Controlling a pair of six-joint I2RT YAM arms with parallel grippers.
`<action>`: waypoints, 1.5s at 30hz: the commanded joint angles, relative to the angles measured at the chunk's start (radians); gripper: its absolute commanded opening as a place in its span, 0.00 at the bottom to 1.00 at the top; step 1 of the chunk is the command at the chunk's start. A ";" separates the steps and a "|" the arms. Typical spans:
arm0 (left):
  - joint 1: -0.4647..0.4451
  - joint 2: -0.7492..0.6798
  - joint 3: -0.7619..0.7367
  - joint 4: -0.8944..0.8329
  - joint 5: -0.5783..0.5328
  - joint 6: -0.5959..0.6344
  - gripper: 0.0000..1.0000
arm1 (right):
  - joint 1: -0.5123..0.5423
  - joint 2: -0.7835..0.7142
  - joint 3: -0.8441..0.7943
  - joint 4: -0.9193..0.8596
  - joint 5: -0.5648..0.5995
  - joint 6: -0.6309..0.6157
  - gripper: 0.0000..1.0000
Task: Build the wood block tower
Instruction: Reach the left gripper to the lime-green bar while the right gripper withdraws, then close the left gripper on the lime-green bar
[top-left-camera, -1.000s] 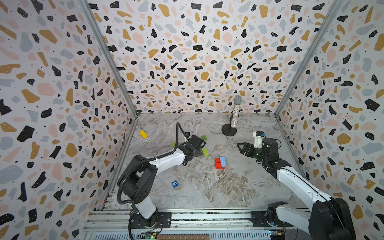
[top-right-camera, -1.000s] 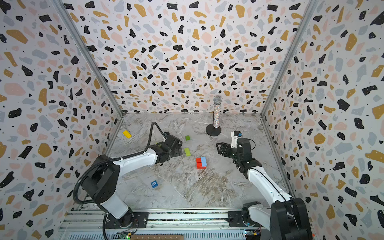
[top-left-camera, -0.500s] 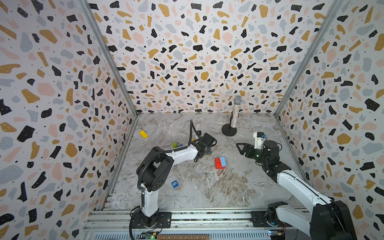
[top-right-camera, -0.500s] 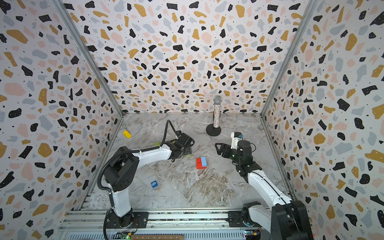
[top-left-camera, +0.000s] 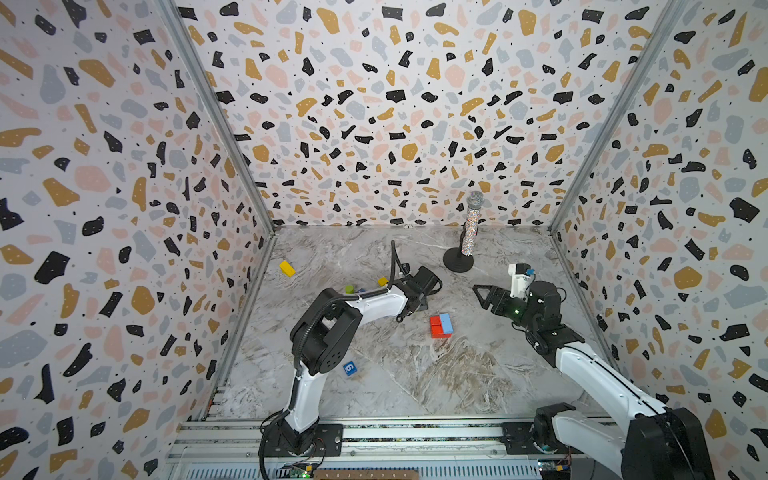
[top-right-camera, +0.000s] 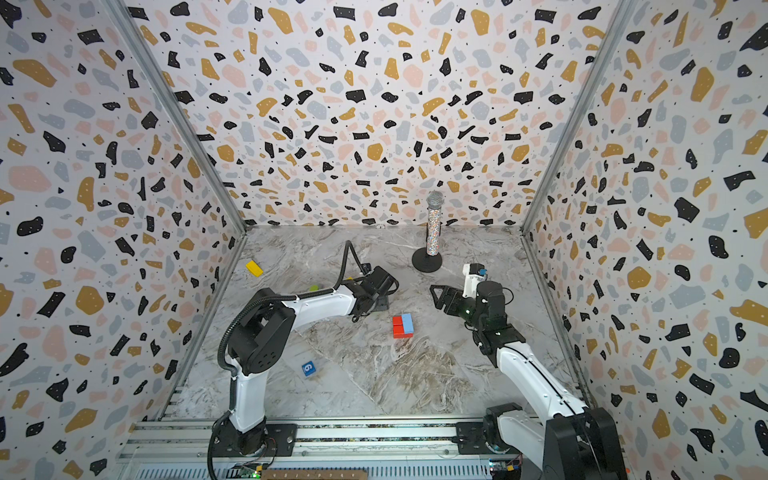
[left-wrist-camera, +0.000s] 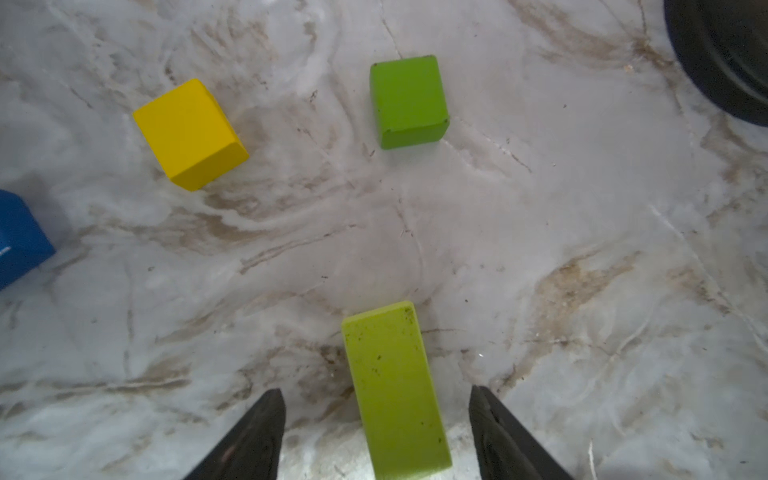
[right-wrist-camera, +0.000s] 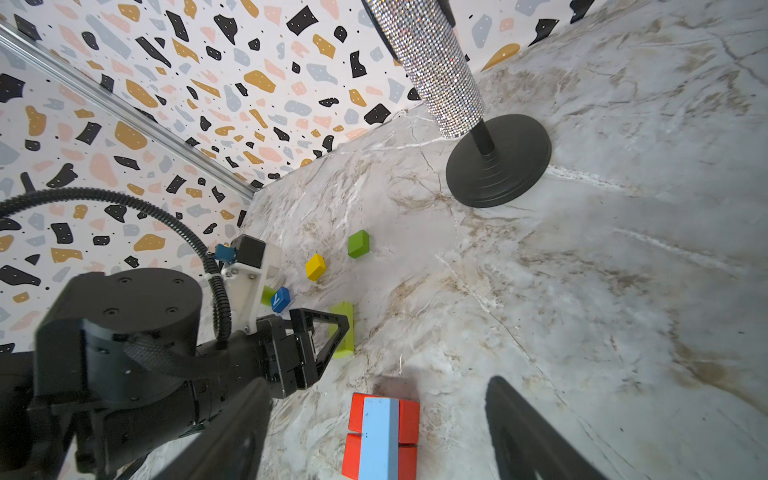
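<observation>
A lime green brick (left-wrist-camera: 395, 390) lies flat on the marble floor between the fingers of my left gripper (left-wrist-camera: 376, 415). The gripper is open, with a gap on each side of the brick. In both top views the left gripper (top-left-camera: 413, 306) covers that brick. The tower (top-left-camera: 441, 326) is two red bricks with a light blue brick across them (right-wrist-camera: 380, 436). My right gripper (right-wrist-camera: 376, 384) hovers open just right of it (top-left-camera: 484, 294), holding nothing. Past the lime brick sit a yellow cube (left-wrist-camera: 189, 133), a green cube (left-wrist-camera: 407, 102) and a dark blue cube (left-wrist-camera: 18, 237).
A glittery microphone (top-left-camera: 469, 232) on a round black base (right-wrist-camera: 498, 162) stands at the back right. A yellow brick (top-left-camera: 286, 268) lies by the left wall. A dark blue cube marked 6 (top-left-camera: 350, 368) sits near the front. A green cylinder (top-left-camera: 350, 289) stands behind the left forearm.
My left gripper has swung right over the lime green brick, which no longer shows from above, and its jaws have narrowed. The right arm has stayed where it was.
</observation>
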 joint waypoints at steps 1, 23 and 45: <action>-0.002 0.012 0.023 -0.012 -0.014 -0.017 0.69 | -0.002 -0.023 -0.002 0.012 -0.011 0.003 0.83; -0.003 0.042 0.061 -0.021 -0.005 -0.006 0.47 | 0.000 -0.020 -0.009 0.024 -0.022 0.011 0.82; -0.003 0.062 0.058 -0.010 0.001 -0.014 0.41 | 0.000 -0.021 -0.016 0.036 -0.022 0.015 0.83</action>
